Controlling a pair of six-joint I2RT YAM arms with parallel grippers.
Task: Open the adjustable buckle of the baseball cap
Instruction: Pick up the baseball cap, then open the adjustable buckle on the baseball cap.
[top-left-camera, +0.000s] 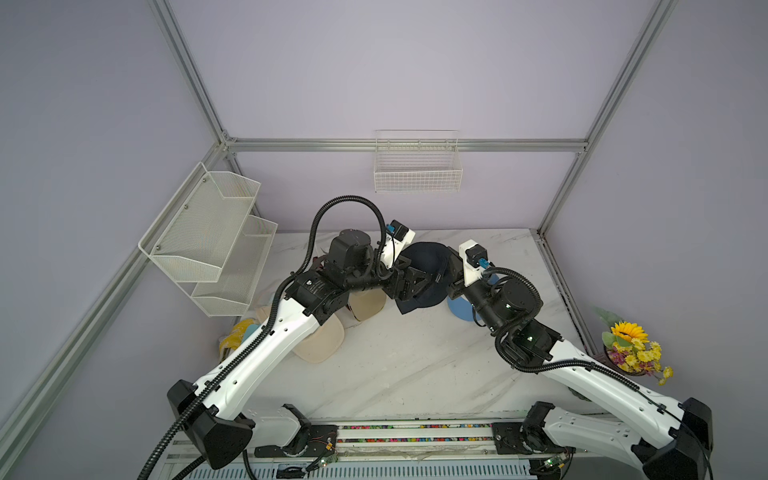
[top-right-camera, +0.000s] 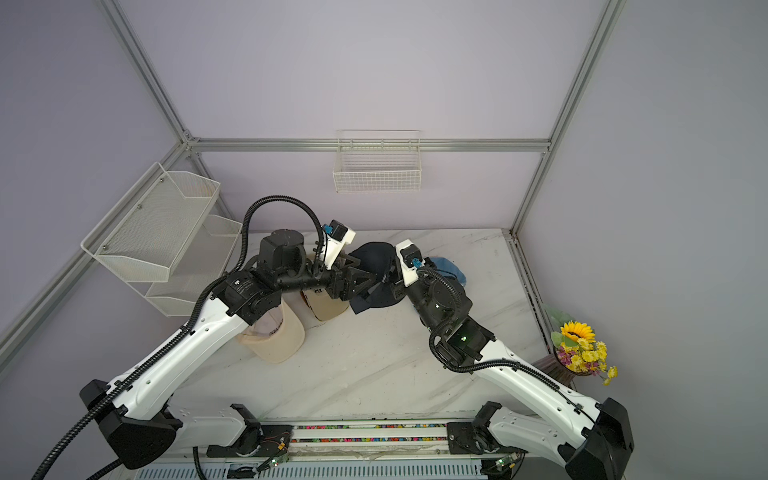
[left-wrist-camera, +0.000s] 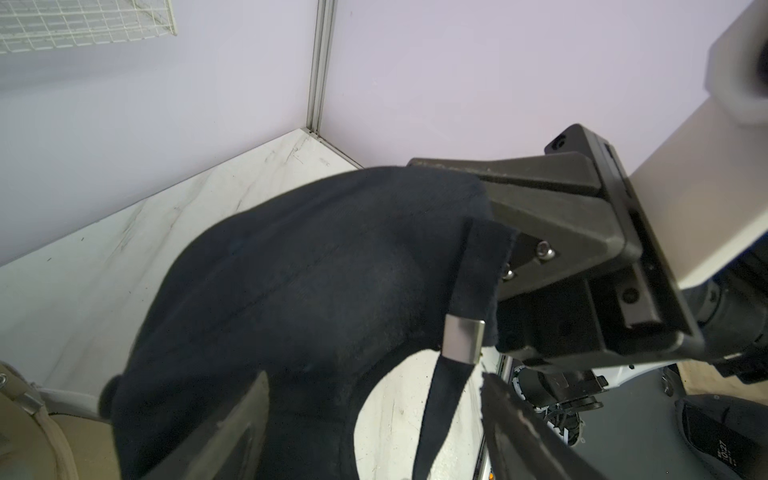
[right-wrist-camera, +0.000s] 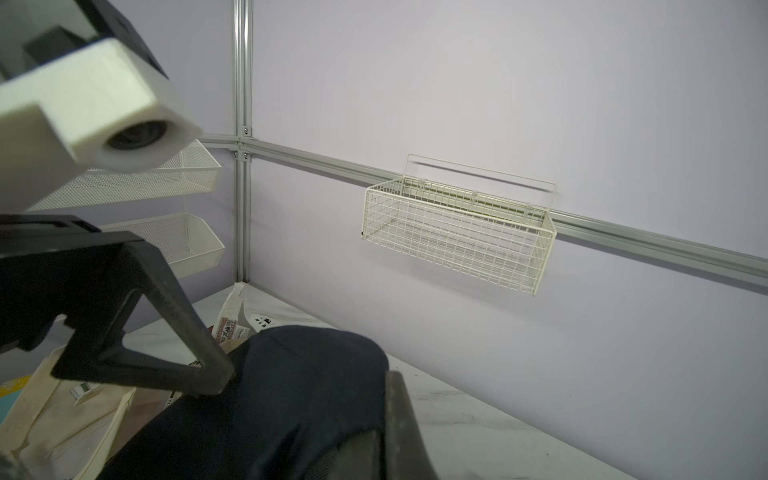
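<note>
Over on the far left there's a white two-tier mesh shelf (top-left-camera: 208, 245) mounted on the side wall. Below it a little pile of beige caps (top-left-camera: 320, 345) sits on the marble table (top-left-camera: 415, 374), partly hidden by the left arm. Next over, the left gripper (left-wrist-camera: 372, 376) is out toward the back middle of the table with its jaws spread wide, not clamped on anything. In the left wrist view its two fingers (left-wrist-camera: 224, 432) sit either side of the rear of the navy baseball cap (top-left-camera: 430, 262), and in the right wrist view one fingertip (right-wrist-camera: 216, 380) is right up against the dark fabric. The cap itself is between the two grippers, in front of the back wall where a wire basket (top-left-camera: 417, 170) hangs. At the cap's rear opening the strap (left-wrist-camera: 478, 266) runs through the silver metal buckle (left-wrist-camera: 463, 338), with the loose tail dangling below it. Honestly can't tell whether the buckle is released or not. Right beside the strap, the right gripper (left-wrist-camera: 484, 195) is pinched closed on the cap's back edge. Further right a light blue cap (top-left-camera: 461, 311) lies on the table under the right arm, and way off at the right edge there's a bunch of flowers (top-left-camera: 633, 349) with a sunflower on top.
</note>
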